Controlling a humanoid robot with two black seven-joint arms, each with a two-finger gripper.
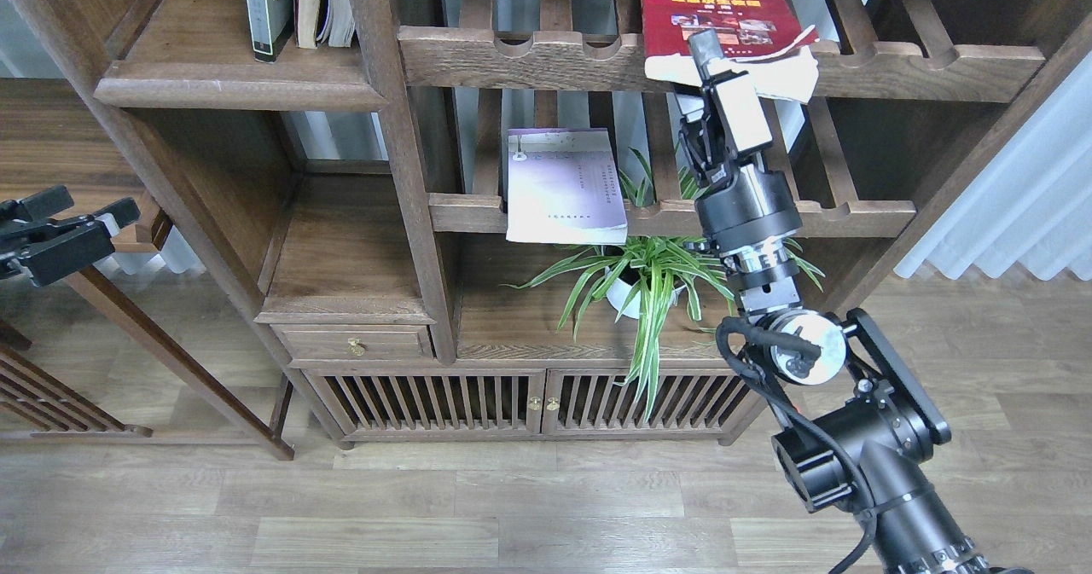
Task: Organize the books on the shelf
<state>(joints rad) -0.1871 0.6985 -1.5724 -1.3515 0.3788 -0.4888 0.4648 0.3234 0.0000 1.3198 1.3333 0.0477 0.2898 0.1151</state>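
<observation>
Books are partly sorted: the yellow-green book point(266, 2) stands on the shelf point(230, 79); red book point(721, 15) and lavender book point(563, 186) lie on racks. The right claw point(701, 54) is at the red book, its grip unclear; the left claw point(81, 220) is apart, empty.

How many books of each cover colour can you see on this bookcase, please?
Red book: 1
Lavender-white book: 1
Yellow-green book with dark border: 1
Book beside it, cover colour hidden: 1
Total: 4

Single head-mounted view, angled forward and down at the bookcase point(409, 216) front and wood floor point(512, 514), moderately close.
</observation>
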